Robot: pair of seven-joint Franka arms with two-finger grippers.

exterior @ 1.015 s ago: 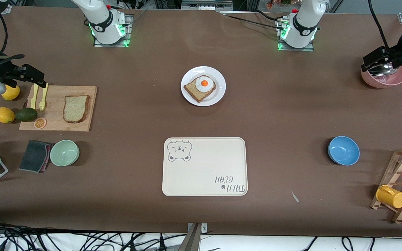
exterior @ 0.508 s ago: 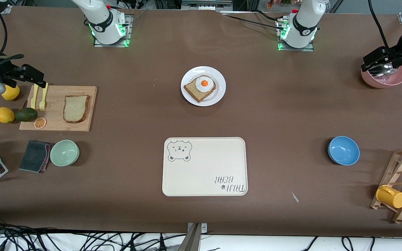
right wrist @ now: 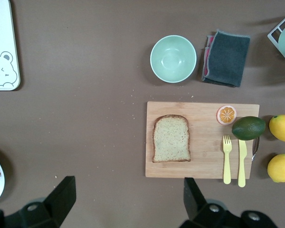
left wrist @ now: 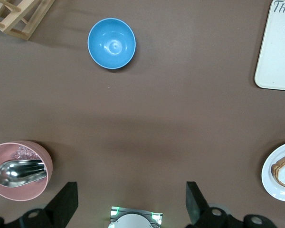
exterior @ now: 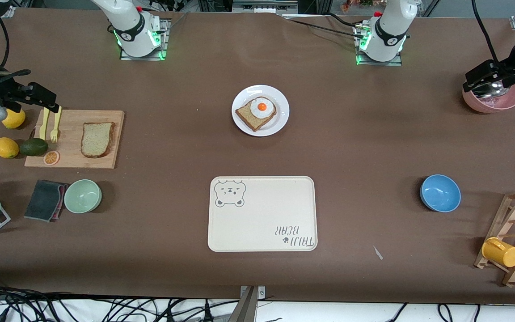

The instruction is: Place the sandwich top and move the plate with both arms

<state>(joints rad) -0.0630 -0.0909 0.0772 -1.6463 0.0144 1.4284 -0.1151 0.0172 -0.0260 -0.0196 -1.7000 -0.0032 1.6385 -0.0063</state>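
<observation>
Lying under right tool (right wrist: 126, 197): sandwich top (right wrist: 170, 138)

A wooden board (exterior: 74, 139) holds a fork (exterior: 54, 125), a knife (exterior: 44, 124) and an orange slice (exterior: 51, 157). On its edge lies an avocado (exterior: 33, 146), and beside the board two lemons (exterior: 6, 147). A green bowl (exterior: 82, 196) is beside a grey cloth (exterior: 44, 200). A bear tray (exterior: 262, 213) sits mid-worktop, a blue bowl (exterior: 440, 192) near a rack (exterior: 514, 237) with a yellow cup (exterior: 501, 252).

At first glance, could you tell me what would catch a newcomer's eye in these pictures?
Probably the fried egg on a bread slice, on the plate mid-table between the two arm bases. Next, the cream bear tray nearer the camera, and the sandwich top on a wooden board toward the right arm's end. The open right gripper hangs above that board; the open left gripper waits near a pink bowl.
</observation>
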